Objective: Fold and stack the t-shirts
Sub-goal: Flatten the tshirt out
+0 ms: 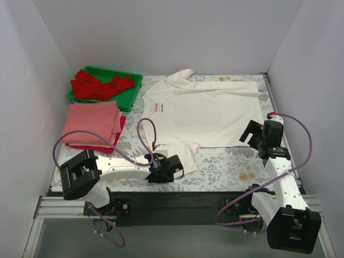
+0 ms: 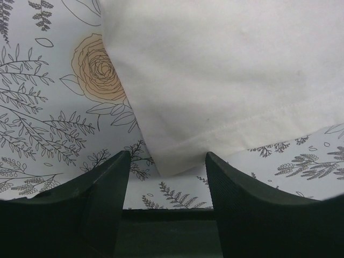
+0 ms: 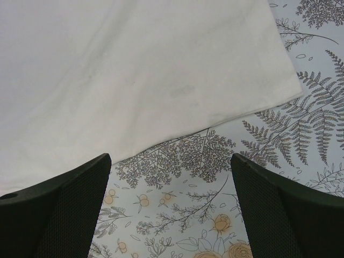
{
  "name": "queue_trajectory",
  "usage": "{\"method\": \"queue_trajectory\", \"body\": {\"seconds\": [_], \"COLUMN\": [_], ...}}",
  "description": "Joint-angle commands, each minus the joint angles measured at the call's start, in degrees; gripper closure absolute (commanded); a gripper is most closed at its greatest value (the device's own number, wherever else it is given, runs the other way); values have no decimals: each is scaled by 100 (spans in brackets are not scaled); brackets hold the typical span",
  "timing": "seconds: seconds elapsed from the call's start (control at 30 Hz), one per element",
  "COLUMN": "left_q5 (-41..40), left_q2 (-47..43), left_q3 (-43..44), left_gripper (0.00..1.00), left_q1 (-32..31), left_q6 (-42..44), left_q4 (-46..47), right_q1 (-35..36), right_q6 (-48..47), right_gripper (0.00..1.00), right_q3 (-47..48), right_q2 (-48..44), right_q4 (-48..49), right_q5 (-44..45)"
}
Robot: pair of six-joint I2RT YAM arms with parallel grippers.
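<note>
Both sets of jaws are standing spread: the left gripper [image 1: 177,165] is straddling the near sleeve corner of the cream t-shirt [image 1: 209,110] lying flat in the middle, and the right gripper [image 1: 248,133] is hovering beside its right hem corner.

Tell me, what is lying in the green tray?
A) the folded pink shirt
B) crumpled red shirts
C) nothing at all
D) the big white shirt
B: the top view shows the red shirts bunched up inside the green tray at the far left corner of the table.
</note>
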Motion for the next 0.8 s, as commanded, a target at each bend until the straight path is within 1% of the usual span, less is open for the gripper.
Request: {"method": "queue_trajectory", "body": {"seconds": [0.0,0.07,0.2,0.33,0.4,0.43,0.53,0.57,0.6,0.63,0.73,0.77], "left_q5": [-14,-67,-50,-15,3,20,21,-32,-111,-190,-638,-760], "left_q2": [415,564,793,934,996,1039,1101,1101,1101,1075,979,909], "left_q3": [-19,78,157,158,157,157,131,131,131,140,140,114], "left_gripper": [45,50,55,63,65,74,86,96,100,100,100,100], "left_q1": [-106,-123,-255,-264,-264,-273,-264,-264,-264,-255,-150,137], "left_q6": [-147,-217,-200,-191,-182,-191,-261,-313,-392,-558,-639,-587], "left_q4": [-177,-318,-468,-442,-407,-407,-442,-485,-634,-705,-811,-767], "right_q1": [-28,-28,-28,-28,-28,-28,-28,-28,-28,-28,-28,-37], "right_q6": [-6,-6,-15,-6,-6,-6,-6,-15,-15,-6,37,73], "right_gripper": [2,2,2,2,2,2,2,2,2,2,2,2], "right_q3": [-25,-25,-34,-34,-26,-25,-25,-25,-25,-34,-52,-52], "right_q2": [-7,2,19,46,46,46,46,46,46,46,89,107], "right_q4": [119,110,119,119,110,110,119,110,110,119,110,110], "right_q5": [66,83,101,110,127,127,136,127,127,127,92,83]}}
